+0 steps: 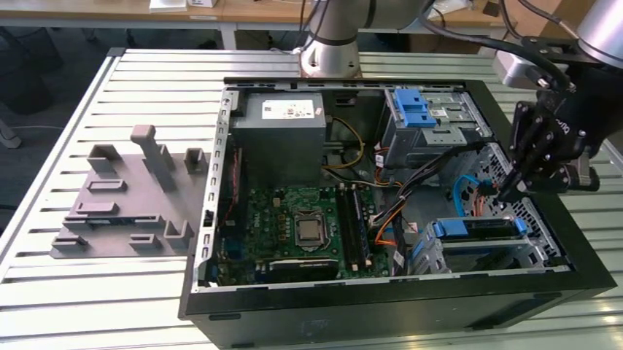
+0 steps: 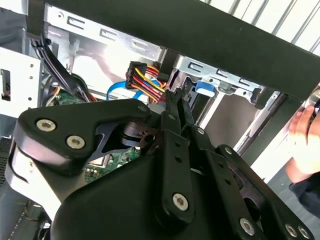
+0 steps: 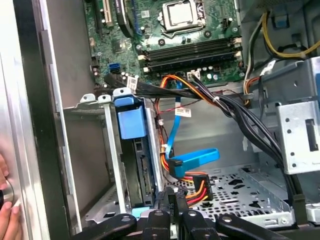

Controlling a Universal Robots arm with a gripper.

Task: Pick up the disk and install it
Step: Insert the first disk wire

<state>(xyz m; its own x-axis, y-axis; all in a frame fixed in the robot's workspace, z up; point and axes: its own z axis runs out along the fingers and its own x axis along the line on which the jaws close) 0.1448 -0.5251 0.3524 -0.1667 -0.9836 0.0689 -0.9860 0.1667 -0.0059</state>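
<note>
In the exterior view, the open computer case [image 1: 389, 211] is lying on the slatted desk [image 1: 58, 292], and the black claw [image 1: 508, 195] is hanging over the case's 3 o'clock edge, fingers pinched narrow. In both wrist views the fingertips [image 3: 172, 196] are sitting close together, almost touching, just beside the orange and yellow power plug [image 3: 196, 186] and its blue data cable [image 3: 192, 159].

The disk [image 1: 474, 228] is sitting slotted in the drive bay at the case's 4 o'clock corner, blue rails along its sides; in the first wrist view it is standing on edge inside the metal bay [image 3: 112, 165], blue rail [image 3: 131, 120] facing out. The claw is hovering near the disk's connector end, apart from it.

A grey fixture plate [image 1: 127, 204] is lying on the desk at 9 o'clock of the case. A person's fingers [image 3: 7, 210] are resting at the edge of the desk, beyond the case.
</note>
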